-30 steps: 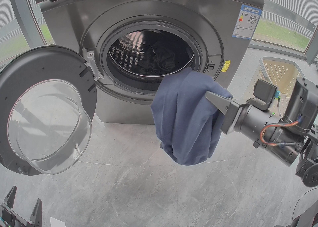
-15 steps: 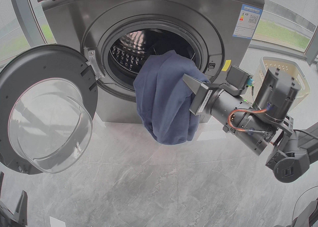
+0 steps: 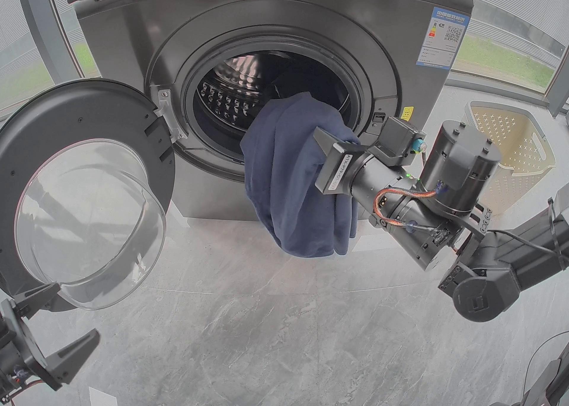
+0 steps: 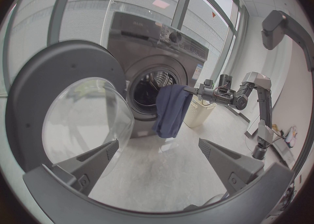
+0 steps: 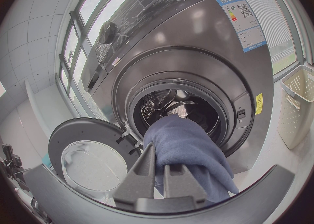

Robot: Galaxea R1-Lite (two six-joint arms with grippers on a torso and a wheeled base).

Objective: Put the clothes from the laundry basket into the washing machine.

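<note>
floor [image 3: 267, 336]; right claw [image 5: 159, 162] grips cloth [image 3: 290, 188], maybe touching rim [image 3: 189, 106]

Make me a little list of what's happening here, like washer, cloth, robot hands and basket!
washer: door swung open
blue cloth: top at the washer's opening, rest hanging down outside
right gripper: shut on the blue cloth
left gripper: open, low near the door, holding nothing
basket: on the floor, right of the washer

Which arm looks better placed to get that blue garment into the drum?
The right. The right gripper is shut on the blue garment at the washing machine's open drum; the left gripper hangs open, low beside the door.
</note>
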